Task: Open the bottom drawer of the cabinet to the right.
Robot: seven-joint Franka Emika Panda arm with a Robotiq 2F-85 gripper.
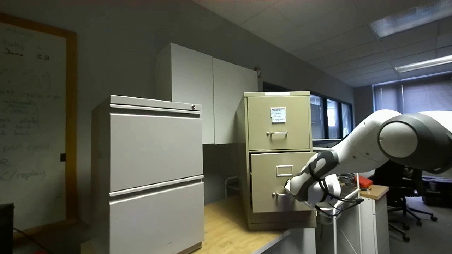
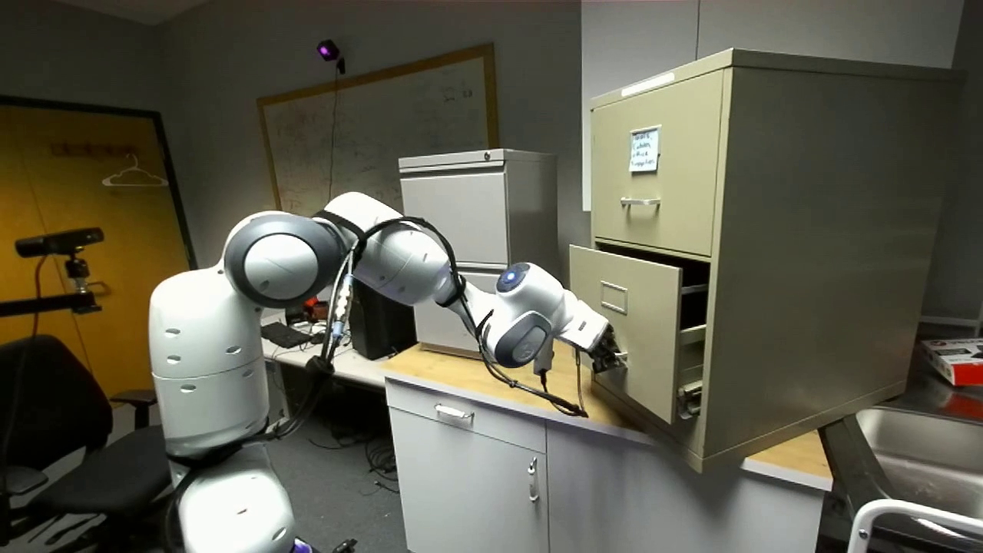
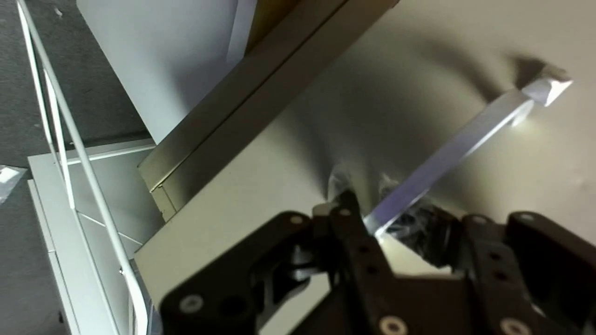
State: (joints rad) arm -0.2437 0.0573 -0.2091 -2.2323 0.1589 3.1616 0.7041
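tan cabinet (image 2: 822, 253), in an exterior view: upright on the wood countertop (image 2: 476, 372); we count two stacked drawers.
top drawer (image 2: 676, 207): closed, flush with the body.
bottom drawer (image 2: 641, 330): partway out; we see side rails through the gap, contents lost in the dark interior.
sink (image 2: 937, 445): steel basin just beside the tan cabinet; red-and-white box (image 2: 956, 359) near it, print too small for us to read.
gripper (image 3: 370, 197), wrist view: fingers (image 3: 348, 211) somewhat apart, one end of the drawer handle (image 3: 447, 149) between them; we can't tell whether they pinch it.
bottom drawer vs gripper: its front lies just ahead of the fingertips; drawer handle runs from between the fingers toward the picture's upper right.
grey cabinet (image 1: 155, 151), in an exterior view: two drawers, both closed, lock (image 1: 193, 107) at the top corner.
arm (image 1: 367, 144): wrist covers the picture-right part of the bottom drawer's front and hides most of the gripper from us.
paper (image 1: 278, 115): on the top drawer, handwritten; we read "Cables" and "office", rest blurred.
label holder (image 1: 284, 170): on the bottom drawer, tan showing inside its frame.
whiteboard (image 1: 33, 158): handwriting mostly faint; we make out "replay" low down.
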